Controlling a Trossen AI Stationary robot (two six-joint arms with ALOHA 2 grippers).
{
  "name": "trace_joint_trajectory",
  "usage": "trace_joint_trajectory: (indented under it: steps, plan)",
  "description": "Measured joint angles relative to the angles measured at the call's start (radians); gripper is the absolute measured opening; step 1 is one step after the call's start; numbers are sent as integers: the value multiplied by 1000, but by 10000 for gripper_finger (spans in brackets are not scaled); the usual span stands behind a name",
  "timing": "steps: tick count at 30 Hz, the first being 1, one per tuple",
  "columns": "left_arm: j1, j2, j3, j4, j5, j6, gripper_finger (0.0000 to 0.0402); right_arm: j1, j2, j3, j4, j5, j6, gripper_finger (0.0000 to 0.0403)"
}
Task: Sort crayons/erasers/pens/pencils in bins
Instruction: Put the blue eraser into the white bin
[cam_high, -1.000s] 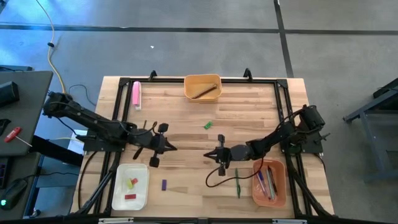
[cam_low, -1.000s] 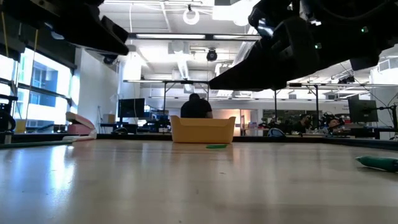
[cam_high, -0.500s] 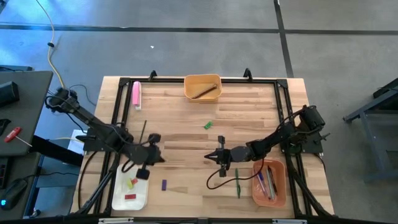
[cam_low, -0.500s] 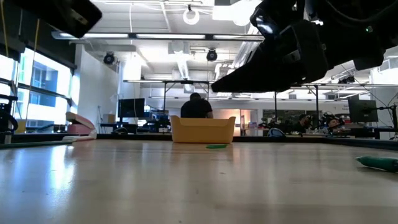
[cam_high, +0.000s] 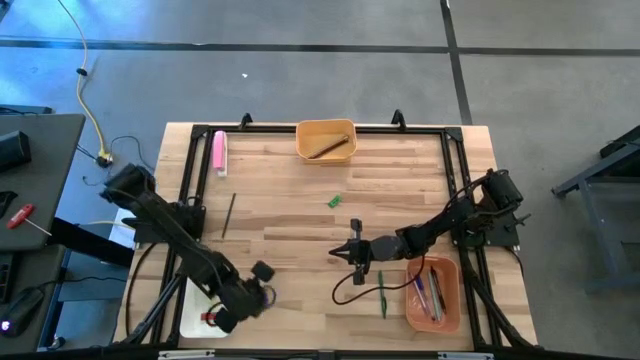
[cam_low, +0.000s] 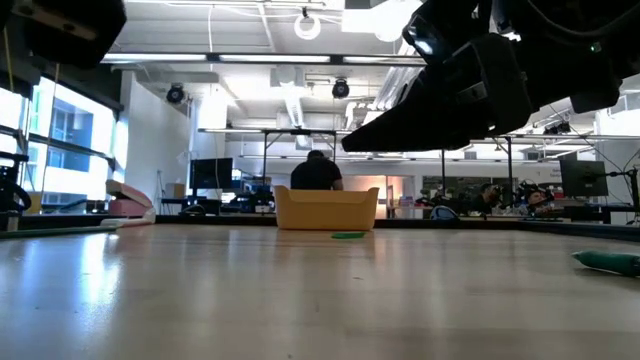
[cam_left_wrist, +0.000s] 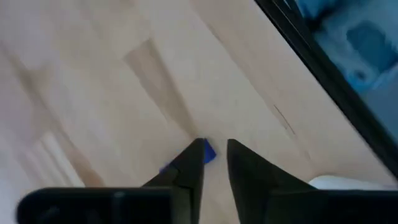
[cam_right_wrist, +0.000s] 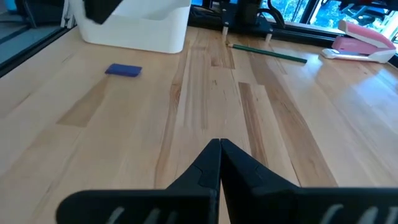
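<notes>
Fingers of your left gripper (cam_left_wrist: 215, 163) stand a narrow gap apart, with nothing between them. The small purple-blue eraser (cam_left_wrist: 206, 151) lies on the wood well below the fingertips (cam_left_wrist: 197, 148), and you can see only a sliver of it past the dark finger. From above, that gripper (cam_high: 258, 290) sits at the near left of the table (cam_high: 400, 190), just beside the white bin (cam_high: 190, 312), where a red piece (cam_high: 208, 319) shows.

Your right gripper (cam_right_wrist: 219, 144) has its fingers pressed together and holds nothing; it hovers over bare wood near the table's middle (cam_high: 343, 251). A green pen (cam_high: 381, 293) lies on the boards just beside the salmon-orange bin (cam_high: 434, 293), which holds several pens. The yellow-orange bin (cam_high: 325, 141) at the far edge holds 1 dark pencil (cam_high: 328, 149). Another pencil (cam_high: 228, 215) lies loose on the left, a green crayon (cam_high: 334, 201) near the centre, and a pink bar (cam_high: 219, 151) at the far left corner.
</notes>
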Motion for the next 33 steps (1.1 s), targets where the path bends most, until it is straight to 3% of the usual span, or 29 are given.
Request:
trace_joint_trajectory:
  steps: [12,26,33]
  plan:
    - [24,185,109,-51,-1,305,153,0,0,0,-45,0,16,0]
    - [62,259,110,-154,-5,604,141,0,0,0,-60,0,16,0]
    - [56,273,109,-158,-5,669,135,0,0,0,-61,0,16,0]
